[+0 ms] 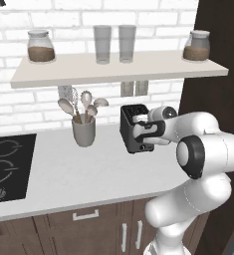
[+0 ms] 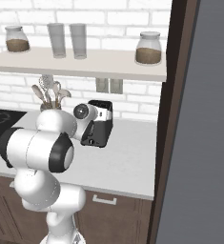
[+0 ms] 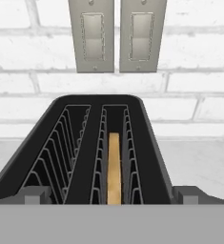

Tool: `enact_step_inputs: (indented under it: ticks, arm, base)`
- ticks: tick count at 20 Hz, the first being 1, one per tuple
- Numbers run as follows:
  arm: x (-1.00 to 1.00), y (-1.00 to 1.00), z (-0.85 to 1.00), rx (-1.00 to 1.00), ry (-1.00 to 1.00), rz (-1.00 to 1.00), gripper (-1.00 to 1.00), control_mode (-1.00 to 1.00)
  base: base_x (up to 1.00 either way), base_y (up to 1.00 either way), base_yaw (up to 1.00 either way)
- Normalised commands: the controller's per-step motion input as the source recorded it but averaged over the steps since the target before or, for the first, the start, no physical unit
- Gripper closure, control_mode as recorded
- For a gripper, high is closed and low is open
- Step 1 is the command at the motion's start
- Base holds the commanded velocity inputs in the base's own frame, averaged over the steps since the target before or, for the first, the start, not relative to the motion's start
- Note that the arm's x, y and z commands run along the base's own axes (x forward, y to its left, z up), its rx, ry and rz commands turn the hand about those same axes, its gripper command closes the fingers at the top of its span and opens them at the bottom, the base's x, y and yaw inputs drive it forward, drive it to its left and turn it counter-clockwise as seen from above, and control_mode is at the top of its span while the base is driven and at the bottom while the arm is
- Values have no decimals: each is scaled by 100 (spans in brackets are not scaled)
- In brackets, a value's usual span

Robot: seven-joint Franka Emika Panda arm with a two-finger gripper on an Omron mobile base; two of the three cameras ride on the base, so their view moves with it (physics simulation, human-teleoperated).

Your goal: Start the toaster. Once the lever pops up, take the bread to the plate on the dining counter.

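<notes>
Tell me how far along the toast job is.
Early. The bread sits deep in the toaster, right slot in the hand view. The open gripper hovers at the toaster's near end; whether it's started, I can't tell. Left: lever pop, carrying bread to the plate.

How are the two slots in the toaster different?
In the hand view, the right slot holds a slice of bread standing on edge, while the left slot holds none. The right slot looks narrower from here; the left slot looks wider and slanted. Both are black with wire guides inside the toaster.
</notes>
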Motion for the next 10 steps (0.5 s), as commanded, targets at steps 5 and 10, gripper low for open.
enact_step_inputs:
  ticks: [5, 10]
  arm:
    - [0, -5, 0, 0, 0, 0, -100, -100]
    - [0, 0, 0, 0, 0, 0, -100, -100]
  base:
    - [0, 0, 0]
    - [0, 0, 0]
